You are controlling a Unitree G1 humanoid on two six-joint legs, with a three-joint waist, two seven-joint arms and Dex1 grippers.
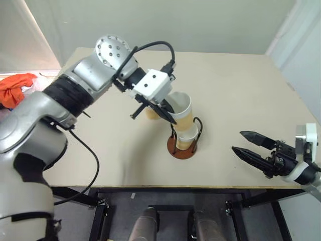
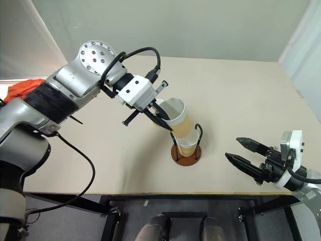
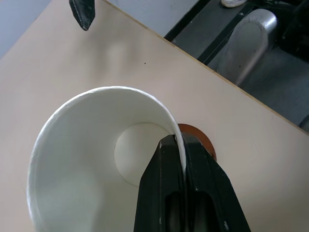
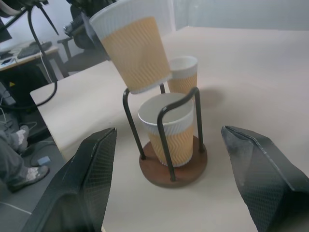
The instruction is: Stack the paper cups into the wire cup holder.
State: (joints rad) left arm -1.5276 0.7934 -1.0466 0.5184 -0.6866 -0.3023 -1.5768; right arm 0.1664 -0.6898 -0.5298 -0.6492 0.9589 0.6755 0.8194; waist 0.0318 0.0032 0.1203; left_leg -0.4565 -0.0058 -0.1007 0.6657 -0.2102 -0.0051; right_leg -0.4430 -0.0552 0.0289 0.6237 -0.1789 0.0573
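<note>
Wire cup holder [image 4: 173, 145] stands on the bench [image 1: 241, 100], near its front edge and about mid-width. One paper cup [image 4: 166, 133] sits upright inside it, between the wire loops.

Second cup [image 4: 133, 48] hangs tilted just above the holder, its bottom over the seated cup's mouth. Left gripper [image 3: 181, 150] is clamped on its rim, one finger inside, one outside.

Third cup [image 4: 183, 72] stands on the bench just behind the holder.

Right gripper [image 1: 251, 144] hangs with jaws spread wide and empty, off to the holder's right, near the bench's front-right corner.

Risks, as I judge them:
- The tilt could catch the cup's base on a wire loop or the seated cup's rim, and tip the holder.
- The rim pinch may crease the paper.

Open bench lies on both sides and behind; front edge is close.
</note>
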